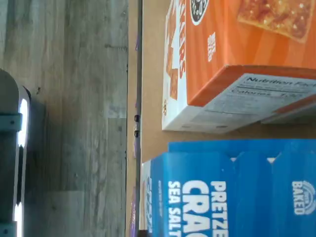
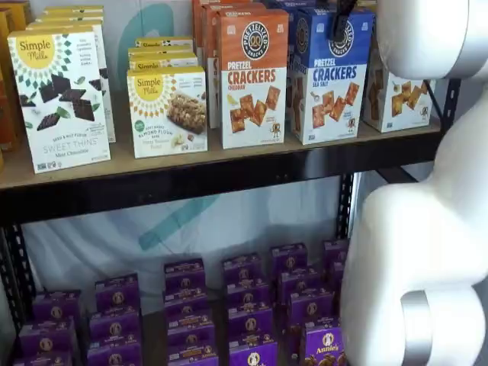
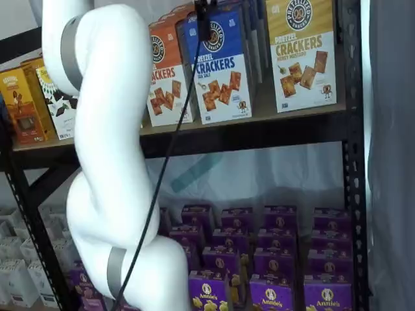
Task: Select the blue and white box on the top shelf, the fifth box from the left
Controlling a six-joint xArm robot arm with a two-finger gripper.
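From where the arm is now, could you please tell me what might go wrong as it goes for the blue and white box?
1. The blue and white box stands right beside the orange box, so the jaws could bump or drag the neighbour.
2. The gripper shows only as dark fingers at the box's top edge; whether the jaws are open cannot be told, so the grip may be shallow.
3. The cable hangs before the top shelf and could snag.

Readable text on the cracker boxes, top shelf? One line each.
"PRETZEL CRACKERS SEA SALT": the blue and white box.
"PRETZEL CRACKERS CHEDDAR": orange box.
"PRETZEL CRACKERS HONEY MUSTARD": yellow-topped box.
"Nutrition Facts", "Calories": orange box's side in the wrist view; figures blurred.
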